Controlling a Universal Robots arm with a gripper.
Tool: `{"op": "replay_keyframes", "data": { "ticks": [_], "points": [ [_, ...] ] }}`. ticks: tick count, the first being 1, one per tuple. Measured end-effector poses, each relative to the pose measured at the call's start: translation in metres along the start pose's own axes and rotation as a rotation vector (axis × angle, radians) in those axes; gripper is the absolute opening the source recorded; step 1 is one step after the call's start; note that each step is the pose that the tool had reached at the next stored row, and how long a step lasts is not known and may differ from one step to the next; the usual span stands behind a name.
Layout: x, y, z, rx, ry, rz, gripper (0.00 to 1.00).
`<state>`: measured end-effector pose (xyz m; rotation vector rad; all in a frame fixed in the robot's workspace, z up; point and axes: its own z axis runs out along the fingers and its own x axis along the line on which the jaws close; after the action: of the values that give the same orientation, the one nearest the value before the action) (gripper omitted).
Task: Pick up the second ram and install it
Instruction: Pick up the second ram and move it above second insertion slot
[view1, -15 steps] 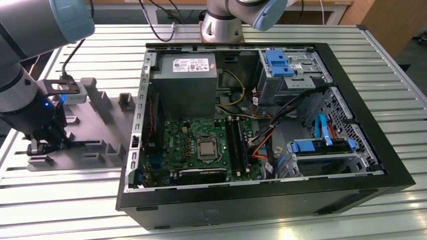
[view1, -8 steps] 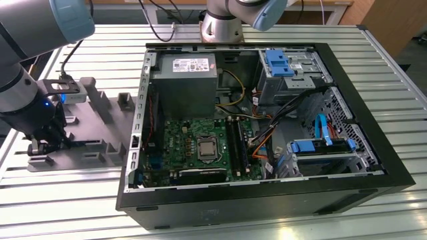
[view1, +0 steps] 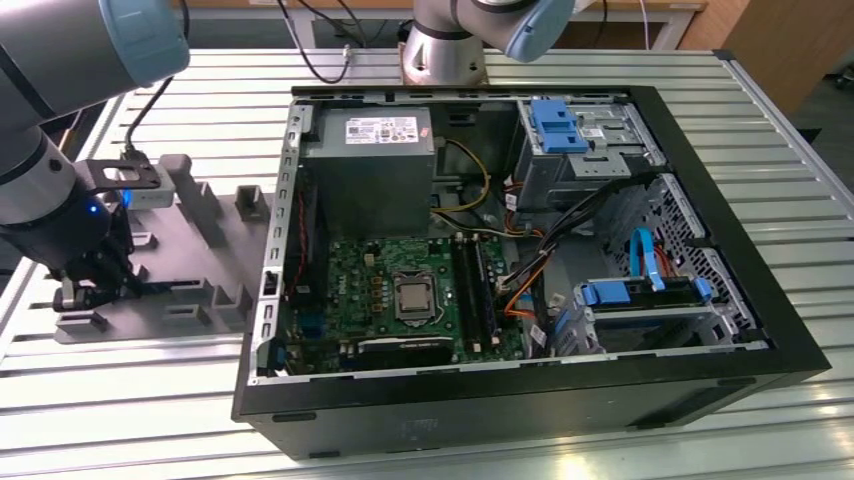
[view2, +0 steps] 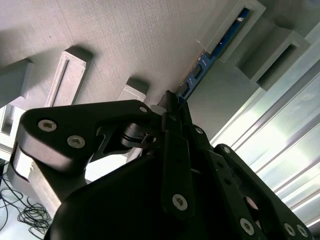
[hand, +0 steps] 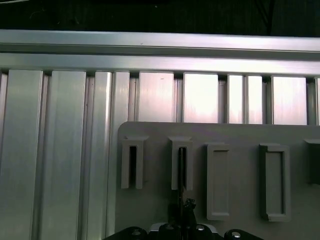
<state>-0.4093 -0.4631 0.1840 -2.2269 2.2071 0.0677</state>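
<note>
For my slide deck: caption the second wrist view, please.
End effector gripping the blue RAM stick seated in its grey fixture.

Second wrist view: the gripper (view2: 172, 100) covers the near end of the memory stick (view2: 202, 65). Its far end sits inside a slotted block of the grey holder (view2: 125, 40). First wrist view: the stick appears edge-on as a thin dark line, chips not discernible. Exterior view: the arm (view1: 54, 70) is cut off by the top and left edges. The gripper clamps the stick.
</note>
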Motion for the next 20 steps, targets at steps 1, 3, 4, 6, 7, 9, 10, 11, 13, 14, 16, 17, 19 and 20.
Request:
{"op": "replay_keyframes", "data": {
  "ticks": [1, 3, 4, 6, 7, 9, 10, 11, 13, 14, 16, 17, 19, 20],
  "points": [
    [0.0000, 0.0000, 0.0000, 0.0000, 0.0000, 0.000, 0.14],
    [0.0000, 0.0000, 0.0000, 0.0000, 0.0000, 0.000, 0.14],
    [0.0000, 0.0000, -0.0001, 0.0001, -0.0001, 0.000, 0.14],
    [-0.0001, -0.0001, -0.0007, 0.0007, -0.0004, 0.000, 0.14],
    [-0.0001, -0.0001, -0.0011, 0.0009, -0.0006, 0.000, 0.14],
    [-0.0001, 0.0001, -0.0031, 0.0000, 0.0000, 0.000, 0.14],
    [-0.0001, 0.0000, -0.0038, 0.0002, -0.0001, 0.000, 0.14],
    [-0.0002, 0.0001, -0.0045, 0.0002, -0.0001, 0.000, 0.14],
    [-0.0002, 0.0001, -0.0061, 0.0000, 0.0000, 0.000, 0.14],
    [-0.0002, 0.0002, -0.0069, 0.0001, 0.0000, 0.000, 0.14],
    [-0.0003, 0.0002, -0.0087, 0.0001, 0.0000, 0.000, 0.14],
    [-0.0003, 0.0002, -0.0095, 0.0001, 0.0000, 0.000, 0.14],
    [-0.0004, 0.0003, -0.0111, 0.0000, 0.0000, 0.000, 0.14],
    [-0.0004, 0.0002, -0.0114, 0.0002, -0.0001, 0.000, 0.14]
  ]
}}
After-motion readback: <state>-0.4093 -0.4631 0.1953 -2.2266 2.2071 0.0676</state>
